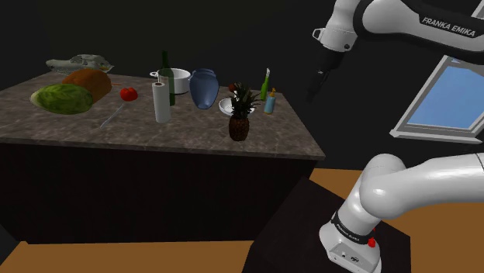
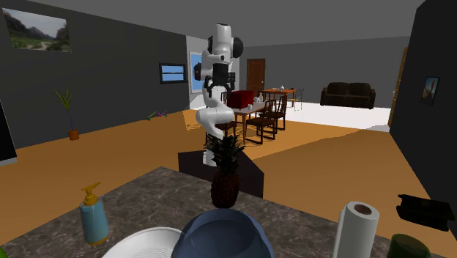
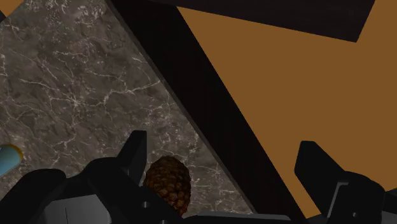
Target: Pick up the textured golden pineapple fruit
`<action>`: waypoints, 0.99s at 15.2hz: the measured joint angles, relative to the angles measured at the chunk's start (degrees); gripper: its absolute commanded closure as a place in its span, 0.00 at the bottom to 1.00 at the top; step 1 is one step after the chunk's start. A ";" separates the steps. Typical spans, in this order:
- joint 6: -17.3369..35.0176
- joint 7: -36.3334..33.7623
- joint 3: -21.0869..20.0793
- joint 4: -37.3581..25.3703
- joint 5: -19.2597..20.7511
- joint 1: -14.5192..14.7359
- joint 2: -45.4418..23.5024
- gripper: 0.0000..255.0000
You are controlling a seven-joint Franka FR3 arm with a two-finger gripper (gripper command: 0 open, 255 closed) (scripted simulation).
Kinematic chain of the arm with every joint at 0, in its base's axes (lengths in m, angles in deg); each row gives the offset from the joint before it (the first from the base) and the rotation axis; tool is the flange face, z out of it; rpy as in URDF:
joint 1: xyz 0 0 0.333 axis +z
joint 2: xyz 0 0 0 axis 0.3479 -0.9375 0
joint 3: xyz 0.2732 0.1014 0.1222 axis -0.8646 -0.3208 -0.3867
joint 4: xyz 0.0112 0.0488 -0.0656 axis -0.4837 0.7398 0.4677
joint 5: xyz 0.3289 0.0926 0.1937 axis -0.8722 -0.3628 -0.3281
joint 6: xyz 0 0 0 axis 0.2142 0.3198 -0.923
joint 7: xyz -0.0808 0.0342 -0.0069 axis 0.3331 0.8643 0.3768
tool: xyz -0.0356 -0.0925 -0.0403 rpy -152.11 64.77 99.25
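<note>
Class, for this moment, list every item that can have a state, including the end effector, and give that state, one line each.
End effector: open, holding nothing.
Pineapple: upright on the counter, not gripped.
Paper towel roll: standing upright.
Green bottle: upright.
Blue jug: upright.
Pump dispenser: upright.

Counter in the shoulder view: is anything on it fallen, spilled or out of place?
Nothing stands out. The pineapple stands upright near the counter edge, and the paper towel roll, green bottle and blue jug are upright too. No spill shows.
</note>
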 measured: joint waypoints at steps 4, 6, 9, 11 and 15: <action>3.42 -2.09 -0.54 -0.30 -0.40 -0.30 -3.50 0.00; 6.64 -3.61 -0.66 -0.83 -0.48 -0.69 -6.99 0.00; 10.95 -5.54 -0.50 -2.88 -0.43 -1.37 -12.83 0.00; 13.76 -7.12 -0.61 -3.92 -0.47 -1.74 -16.35 0.00; 19.01 -10.65 -1.07 -6.68 -0.54 -2.32 -23.78 0.00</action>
